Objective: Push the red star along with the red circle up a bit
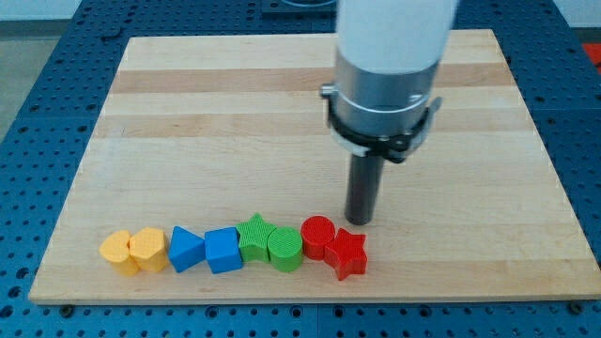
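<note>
Your rod hangs vertical, no hand on it to open or close; my tip (360, 221) sits just behind red circle (317, 235) and red star (346, 253). Left to right you see two yellow, two blue, two green, two red blocks, row near board (282, 94) bottom edge, wide bare wood above.

No readable text, label or number anywhere.

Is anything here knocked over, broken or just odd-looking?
Nothing stands out. Eight blocks sit in a tidy row near the board's bottom edge, none tipped or damaged. The red star sits slightly lower than the red circle beside it. My tip stands just behind those two.
</note>
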Controlling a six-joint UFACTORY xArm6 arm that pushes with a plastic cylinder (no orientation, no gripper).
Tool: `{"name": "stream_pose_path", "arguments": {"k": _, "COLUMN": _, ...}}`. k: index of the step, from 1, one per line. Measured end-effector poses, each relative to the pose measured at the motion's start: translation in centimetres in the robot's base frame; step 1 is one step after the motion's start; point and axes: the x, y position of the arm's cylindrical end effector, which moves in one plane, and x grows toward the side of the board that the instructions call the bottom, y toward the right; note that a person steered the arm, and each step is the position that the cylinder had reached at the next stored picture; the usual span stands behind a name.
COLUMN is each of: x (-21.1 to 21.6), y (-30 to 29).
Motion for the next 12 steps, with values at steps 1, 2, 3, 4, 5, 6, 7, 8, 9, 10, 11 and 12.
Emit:
{"name": "stream_pose_path", "arguments": {"k": 1, "x": 0.1, "y": -2.1}}
{"name": "stream_pose_path", "arguments": {"k": 2, "x": 0.7, "y": -2.8}}
{"name": "stream_pose_path", "arguments": {"k": 3, "x": 1.7, "y": -2.8}}
{"name": "stream_pose_path", "arguments": {"k": 4, "x": 1.3, "y": -2.8}}
{"name": "stream_pose_path", "arguments": {"k": 5, "x": -0.1, "y": -0.2}}
{"name": "stream_pose_path", "arguments": {"k": 6, "x": 0.5, "y": 6.3}}
{"name": "stream_pose_path", "arguments": {"k": 7, "x": 4.4, "y": 10.7}}
{"name": "stream_pose_path", "arguments": {"k": 8, "x": 8.4, "y": 11.2}}
{"name": "stream_pose_path", "arguments": {"k": 9, "x": 8.5, "y": 10.7}}
{"name": "stream_pose_path", "arguments": {"k": 10, "x": 8.5, "y": 8.7}}
{"name": "stream_pose_path", "arguments": {"k": 11, "x": 8.5, "y": 6.6}}
{"name": "stream_pose_path", "arguments": {"k": 12, "x": 8.6, "y": 5.2}}
